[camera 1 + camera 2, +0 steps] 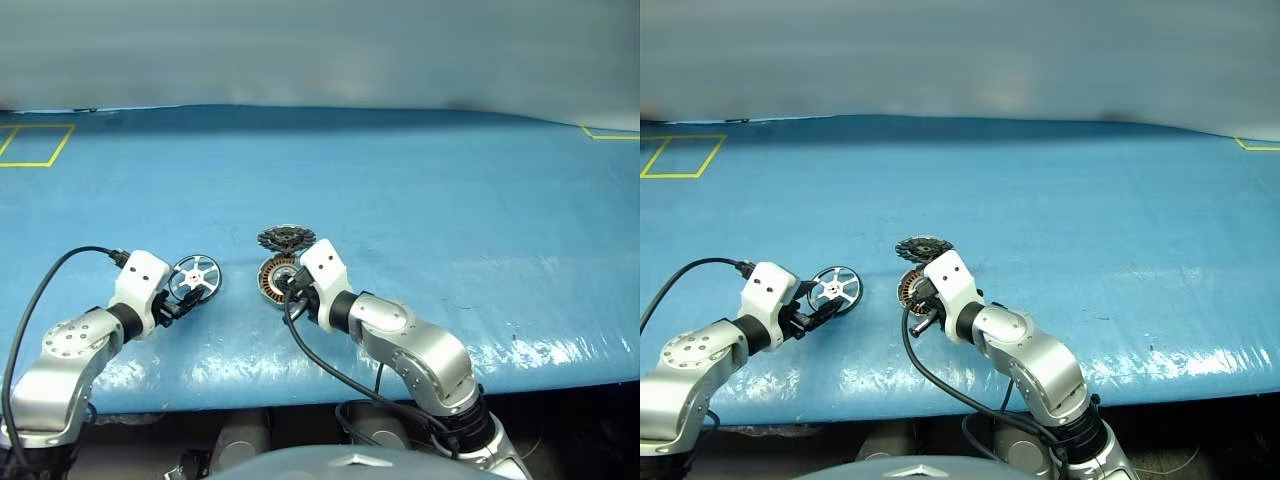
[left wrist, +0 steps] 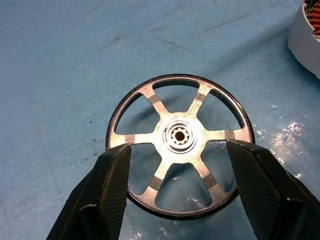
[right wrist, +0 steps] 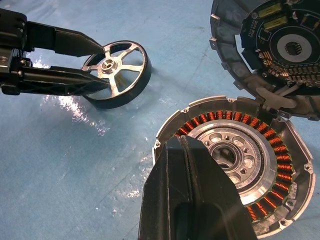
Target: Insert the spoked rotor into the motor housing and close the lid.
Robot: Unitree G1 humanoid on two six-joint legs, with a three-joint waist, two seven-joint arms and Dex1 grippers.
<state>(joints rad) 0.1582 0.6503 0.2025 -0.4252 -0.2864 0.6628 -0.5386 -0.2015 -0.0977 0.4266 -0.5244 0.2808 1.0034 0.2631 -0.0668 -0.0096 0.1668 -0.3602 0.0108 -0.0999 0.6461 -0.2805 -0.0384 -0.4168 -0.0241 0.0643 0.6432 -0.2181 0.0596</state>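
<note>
The spoked rotor [image 2: 182, 135], a shiny silver wheel, lies flat on the blue table, to the left of the motor housing. My left gripper [image 2: 179, 147] is partly open around its rim, one finger on each side. The motor housing [image 3: 280, 160] lies open-side up, showing its copper windings and central bearing. My right gripper [image 3: 185, 142] is shut, empty, with its tip over the housing's near rim. The lid [image 3: 280, 50] lies just beyond the housing with its dark toothed face up, its edge at the housing's rim.
The blue table cover [image 1: 420, 200] spreads wide beyond the parts. Yellow tape marks sit at the far left [image 1: 35, 145] and far right [image 1: 610, 132]. The table's front edge [image 1: 300, 400] runs just behind both arms, and black cables trail from each wrist.
</note>
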